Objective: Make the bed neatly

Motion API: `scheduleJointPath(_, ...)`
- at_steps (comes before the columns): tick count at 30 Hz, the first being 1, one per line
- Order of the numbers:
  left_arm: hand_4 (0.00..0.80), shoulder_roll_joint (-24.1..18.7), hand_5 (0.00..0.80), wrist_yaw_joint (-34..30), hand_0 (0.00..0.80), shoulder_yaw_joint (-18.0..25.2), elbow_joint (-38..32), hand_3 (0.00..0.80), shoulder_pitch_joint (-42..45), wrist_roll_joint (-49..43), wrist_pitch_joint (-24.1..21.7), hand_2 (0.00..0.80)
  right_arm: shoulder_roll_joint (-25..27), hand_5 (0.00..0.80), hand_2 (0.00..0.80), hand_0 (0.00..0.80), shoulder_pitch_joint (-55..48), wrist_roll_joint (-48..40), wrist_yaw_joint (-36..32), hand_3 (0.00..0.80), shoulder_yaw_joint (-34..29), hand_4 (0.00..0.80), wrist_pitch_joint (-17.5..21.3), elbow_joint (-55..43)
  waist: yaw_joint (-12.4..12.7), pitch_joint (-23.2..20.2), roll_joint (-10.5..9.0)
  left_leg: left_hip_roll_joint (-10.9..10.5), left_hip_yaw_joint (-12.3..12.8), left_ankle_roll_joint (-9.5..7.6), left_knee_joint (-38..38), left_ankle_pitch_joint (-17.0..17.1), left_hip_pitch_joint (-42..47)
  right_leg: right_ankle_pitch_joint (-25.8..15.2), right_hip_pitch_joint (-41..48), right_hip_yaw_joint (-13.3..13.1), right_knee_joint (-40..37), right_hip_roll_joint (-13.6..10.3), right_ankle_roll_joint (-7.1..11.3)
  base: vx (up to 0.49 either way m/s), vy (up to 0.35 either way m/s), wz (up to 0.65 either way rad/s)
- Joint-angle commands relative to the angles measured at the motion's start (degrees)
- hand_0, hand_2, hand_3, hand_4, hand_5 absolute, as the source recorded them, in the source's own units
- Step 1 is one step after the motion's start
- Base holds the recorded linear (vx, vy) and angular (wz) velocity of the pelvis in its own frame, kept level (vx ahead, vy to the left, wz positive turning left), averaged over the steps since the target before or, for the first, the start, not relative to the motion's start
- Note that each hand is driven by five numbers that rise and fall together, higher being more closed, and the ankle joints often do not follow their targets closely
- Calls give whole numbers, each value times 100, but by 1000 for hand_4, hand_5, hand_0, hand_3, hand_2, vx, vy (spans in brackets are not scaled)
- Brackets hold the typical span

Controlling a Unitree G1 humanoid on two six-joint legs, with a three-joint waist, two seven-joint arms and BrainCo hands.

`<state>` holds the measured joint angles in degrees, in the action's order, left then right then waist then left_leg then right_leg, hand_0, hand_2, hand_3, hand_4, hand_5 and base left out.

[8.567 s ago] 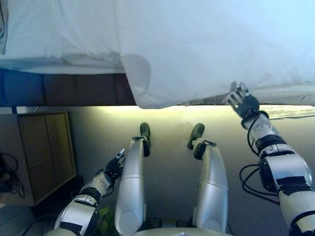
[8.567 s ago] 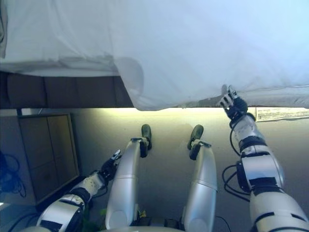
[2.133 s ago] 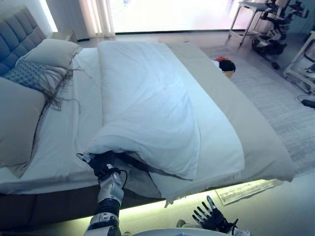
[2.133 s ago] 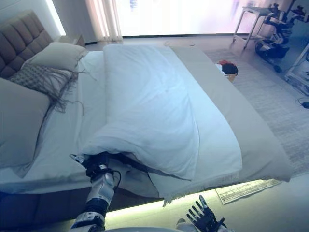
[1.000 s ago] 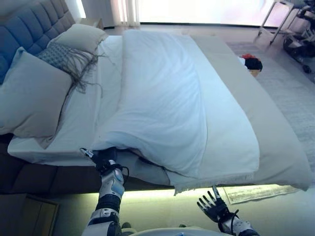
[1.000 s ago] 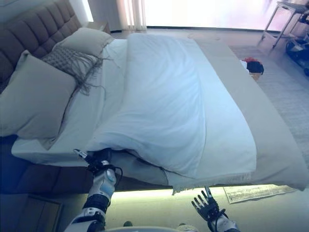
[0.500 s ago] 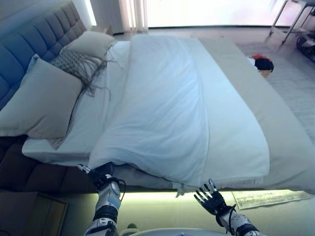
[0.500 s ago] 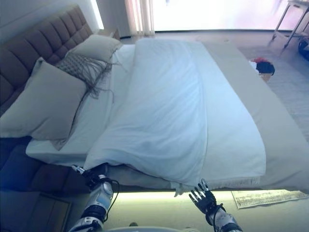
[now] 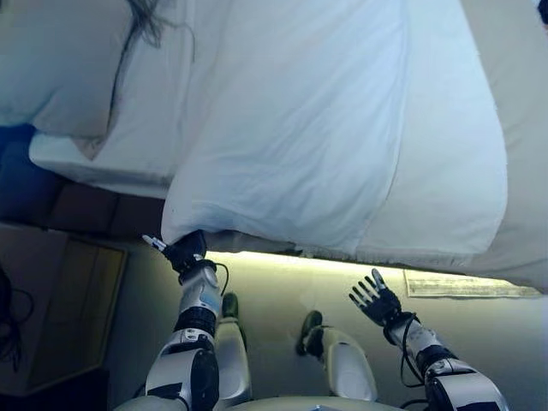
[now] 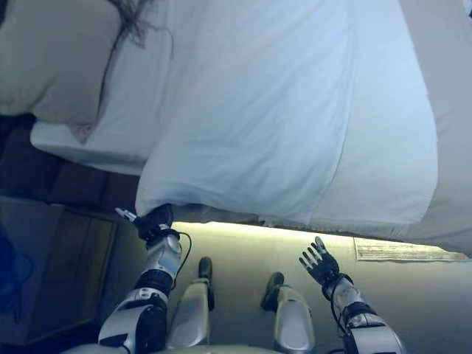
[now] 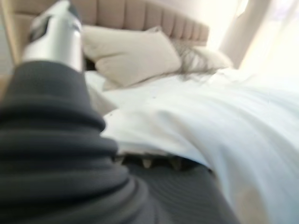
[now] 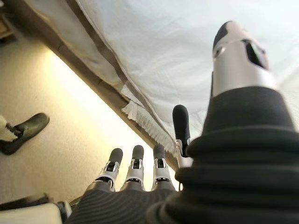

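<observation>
A white duvet [image 9: 325, 128] lies across the bed, and its near edge hangs over the bedside. My left hand [image 9: 186, 255] is at the duvet's near left corner, fingers open under the cloth and thumb sticking out. In the left wrist view the duvet's edge [image 11: 187, 140] runs just past the dark cover. My right hand [image 9: 375, 301] hovers over the floor below the bed's edge, open with fingers spread and holding nothing. Its straight fingers [image 12: 135, 161] point at the fringed hem [image 12: 145, 122] of the beige blanket [image 9: 524, 128].
A large beige pillow [image 9: 51, 60] lies at the head end on the white sheet [image 9: 128, 145]. The dark bed base [image 9: 86, 210] shows below it. A wooden bedside cabinet [image 9: 60, 300] stands at the left. A flat printed sheet [image 9: 462, 285] lies on the floor under the bed's lit edge.
The camera has tipped down towards the bedside and floor. My left hand stays on the duvet corner. My right hand remains open below the bed's edge.
</observation>
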<state>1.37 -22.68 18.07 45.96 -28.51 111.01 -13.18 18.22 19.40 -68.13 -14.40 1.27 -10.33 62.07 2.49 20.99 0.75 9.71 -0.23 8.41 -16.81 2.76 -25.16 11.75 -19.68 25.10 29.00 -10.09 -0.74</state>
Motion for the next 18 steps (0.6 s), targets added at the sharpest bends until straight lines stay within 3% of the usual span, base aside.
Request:
scheduleJointPath(1,0,-1028,0,-176,0,566,-286,0,647,199,-969,0,-73,0,0,0,688,-250,-21,0,-10,0,111,-138,463,240,-337,-249,66,-198,-555,-608,-134,-84,-393,-592,183,-296,246,-86,51,54)
scheduleJointPath(4,0,-1090,0,-131,0,529,-218,0,599,199,-842,0,19,0,0,0,887,-255,1,0,-10,0,127,-229,520,381,-386,-254,61,-227,-670,-596,-368,-54,-640,-589,417,-371,270,-82,63,29)
scheduleJointPath(9,0,-1180,0,-239,0,342,59,0,539,199,-180,0,188,0,0,0,1088,-232,-86,0,-45,0,47,-310,588,564,-481,-246,58,-296,-954,-641,-773,26,-1102,-627,902,-476,303,-91,61,6)
scheduleJointPath(15,0,-1377,0,-110,0,86,500,0,591,199,606,0,371,0,0,0,1193,-197,2,0,-61,0,-86,-594,585,659,-539,-256,-7,-381,-1712,-1050,-1285,306,-1568,-796,1593,-559,322,-40,48,7)
scheduleJointPath(18,0,-1481,0,-259,0,-66,800,0,765,199,1275,0,482,0,0,0,1123,-168,-30,0,-101,0,-124,-705,579,699,-541,-233,-36,-446,-2036,-1166,-1527,369,-1795,-860,1848,-569,288,-61,67,2)
